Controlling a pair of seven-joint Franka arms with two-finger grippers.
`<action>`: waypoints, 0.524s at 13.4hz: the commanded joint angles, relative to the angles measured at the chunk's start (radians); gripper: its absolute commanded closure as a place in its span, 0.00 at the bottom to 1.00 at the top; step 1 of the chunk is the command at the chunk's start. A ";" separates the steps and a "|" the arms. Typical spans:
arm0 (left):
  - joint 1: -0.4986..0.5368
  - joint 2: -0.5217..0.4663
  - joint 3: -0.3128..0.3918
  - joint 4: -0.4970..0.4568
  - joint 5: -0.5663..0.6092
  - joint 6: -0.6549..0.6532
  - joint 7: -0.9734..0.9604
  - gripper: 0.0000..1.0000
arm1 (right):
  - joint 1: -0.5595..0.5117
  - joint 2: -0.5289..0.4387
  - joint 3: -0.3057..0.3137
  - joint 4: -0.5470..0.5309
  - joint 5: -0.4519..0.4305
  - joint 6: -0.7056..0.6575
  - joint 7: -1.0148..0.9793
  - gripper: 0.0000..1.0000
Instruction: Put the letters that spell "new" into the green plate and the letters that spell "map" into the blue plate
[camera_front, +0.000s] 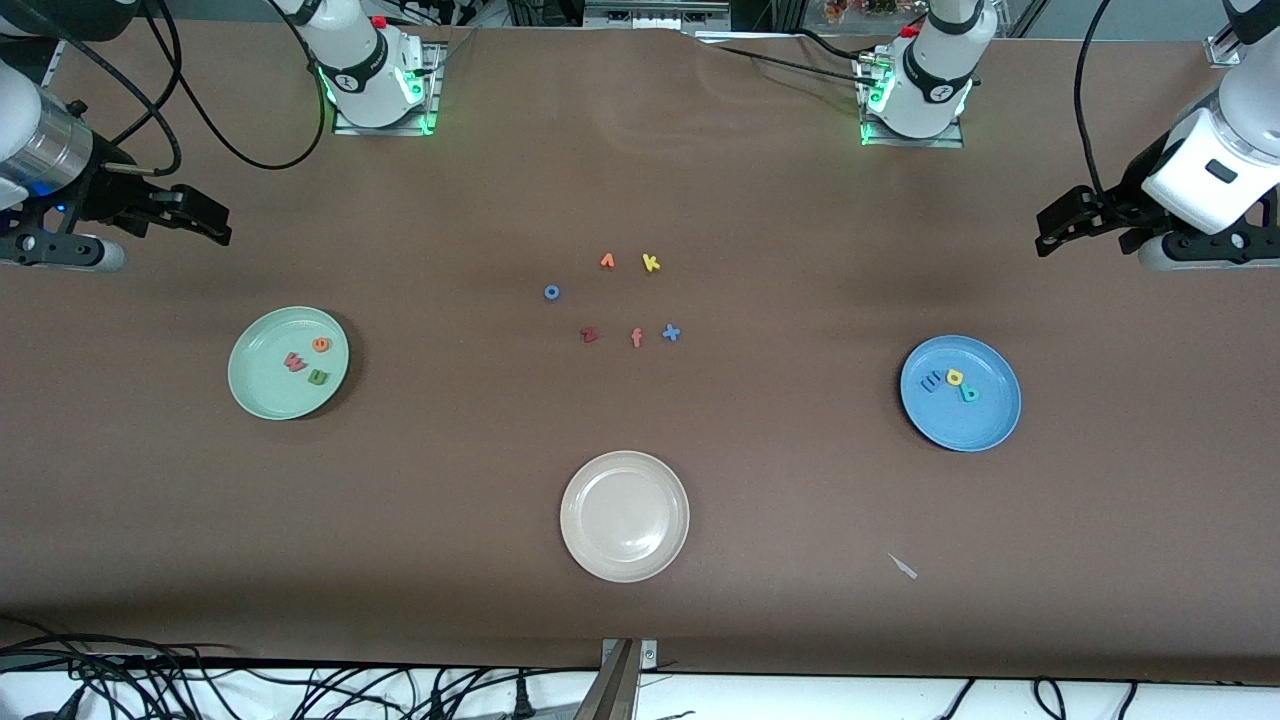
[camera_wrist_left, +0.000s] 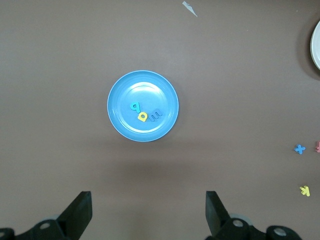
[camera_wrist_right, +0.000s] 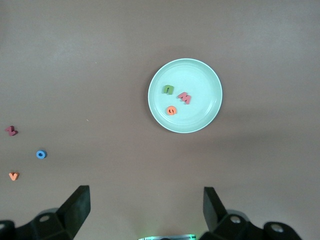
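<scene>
Six tiny, light foam letters, best pinched by their edges, rest sorted: three at the centre of the round mint-green plate (camera_front: 262, 400), three at the centre of the round blue plate (camera_front: 985, 425); left claw (camera_front: 1075, 222) and right claw (camera_front: 195, 215) hang open over the brown table (camera_front: 640, 150).

even overhead light, soft shadows beside plates, faint glare on blue plate (camera_wrist_left: 120, 117), sharp focus

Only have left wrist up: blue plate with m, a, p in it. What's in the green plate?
Observer: The green plate holds the green n, orange e and pinkish-red w.
Operator: Other loose letters mid-table besides x and k?
Observer: A blue o, a dark red z, an orange letter and a pinkish-red one.
Operator: End effectors?
Observer: The right end effector is open over bare table at its arm's end; the left end effector likewise at its own end.
</scene>
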 joint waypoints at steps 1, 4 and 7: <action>-0.014 0.009 0.004 0.027 0.020 -0.026 0.022 0.00 | -0.001 0.003 0.002 0.013 -0.002 -0.007 0.008 0.00; -0.017 0.010 0.001 0.028 0.020 -0.028 0.022 0.00 | -0.004 0.003 0.003 0.013 -0.003 -0.007 0.008 0.00; -0.017 0.010 0.000 0.039 0.022 -0.028 0.022 0.00 | -0.001 0.003 0.003 0.013 -0.003 -0.007 0.008 0.00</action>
